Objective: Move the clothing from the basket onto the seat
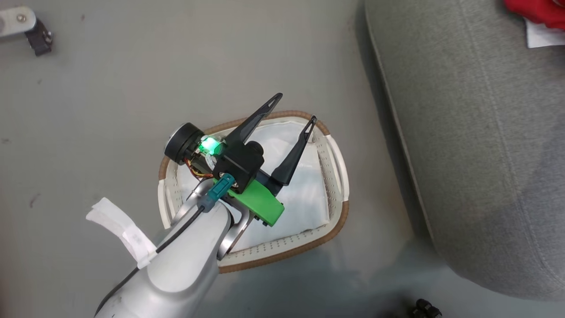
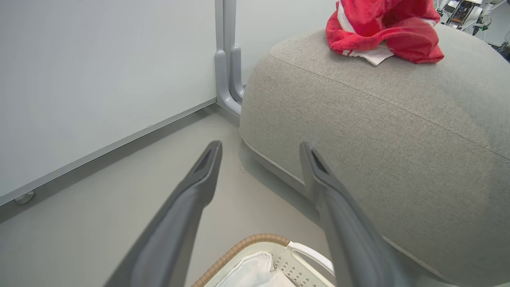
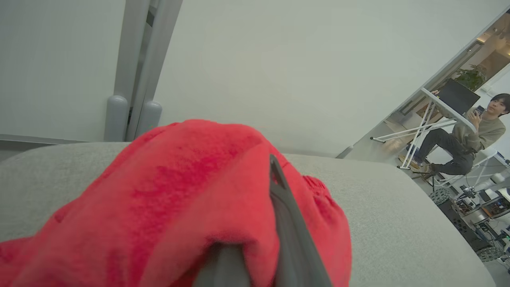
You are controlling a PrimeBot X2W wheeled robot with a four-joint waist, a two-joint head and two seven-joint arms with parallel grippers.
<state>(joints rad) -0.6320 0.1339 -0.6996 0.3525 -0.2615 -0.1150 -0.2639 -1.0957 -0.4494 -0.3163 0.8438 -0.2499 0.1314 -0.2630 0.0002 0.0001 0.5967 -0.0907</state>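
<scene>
The white basket [image 1: 337, 221], with its brown rim [image 2: 255, 240], stands on the floor and holds just its white liner [image 1: 304, 194]. My left gripper [image 1: 293, 110] hovers over the basket's far end, open and empty, its fingers [image 2: 199, 179] pointing toward the grey seat [image 1: 476, 132]. Red clothing [image 2: 382, 28] with white trim lies bunched on top of the seat [image 2: 378, 131], and a corner of it shows in the head view [image 1: 536, 11]. My right gripper [image 3: 267, 171] is shut on the clothing [image 3: 179, 191], which drapes over its fingers above the seat [image 3: 398, 207].
A pale wall with a grey post [image 2: 227, 59] runs behind the seat. A person [image 3: 470, 135] sits by a folding table [image 3: 434, 107] far to the right. A dark clamp on a light grey bracket [image 1: 31, 28] lies on the floor at upper left.
</scene>
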